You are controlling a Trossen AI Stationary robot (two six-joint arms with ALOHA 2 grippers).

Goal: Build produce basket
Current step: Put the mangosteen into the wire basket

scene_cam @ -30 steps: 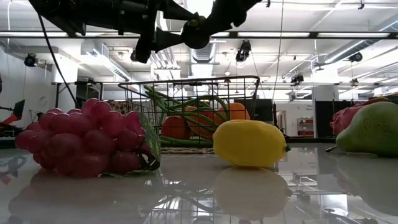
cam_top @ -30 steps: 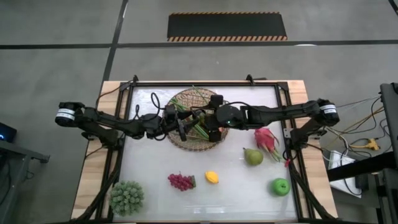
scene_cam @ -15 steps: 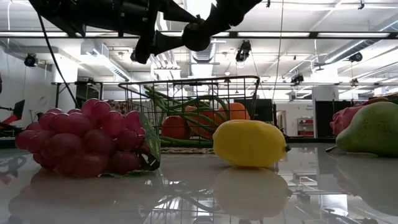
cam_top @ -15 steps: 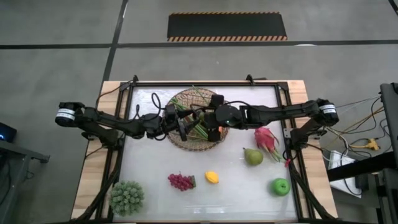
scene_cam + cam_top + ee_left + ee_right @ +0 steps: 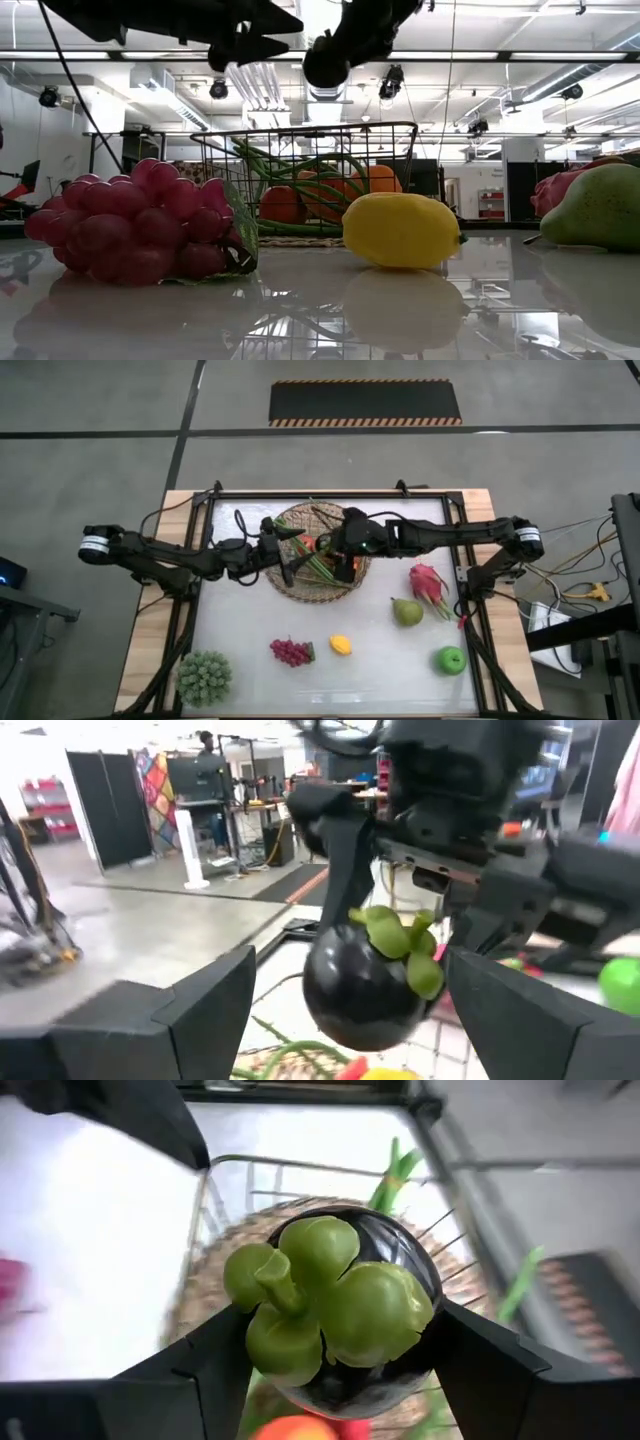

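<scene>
Grey floor goes all round my bench (image 5: 250, 622), and a black mat (image 5: 365, 402) with a striped edge lies on it past the far side. From low down I can see a big room with long lights on the ceiling.

The bench top is white and shiny. The basket (image 5: 312, 595) sits near the far edge, in the middle. Green stalks (image 5: 300, 165) and an orange (image 5: 376, 178) are already inside it.

Here is what just changed. A moment ago both arms met over the basket, close together. Now my left tool (image 5: 288, 566) has let go and pulled back a little. Its fingers are wide apart, with nothing in them. My right tool (image 5: 335, 1365) is clamped on a round dark fruit (image 5: 330, 1305) with green leaves on top. It hangs in the air right above the basket.

I think the fruit was passed from one arm to the other. So the next job is likely to lower it into the basket and let go gently.

Lots of produce is left on the bench. The grapes (image 5: 290, 651) and lemon (image 5: 341, 645) lie near the front. The pear (image 5: 406, 611), pink dragon fruit (image 5: 428, 583) and green apple (image 5: 452, 659) sit on the right side. A green spiky ball (image 5: 204, 677) is at the front left corner.
</scene>
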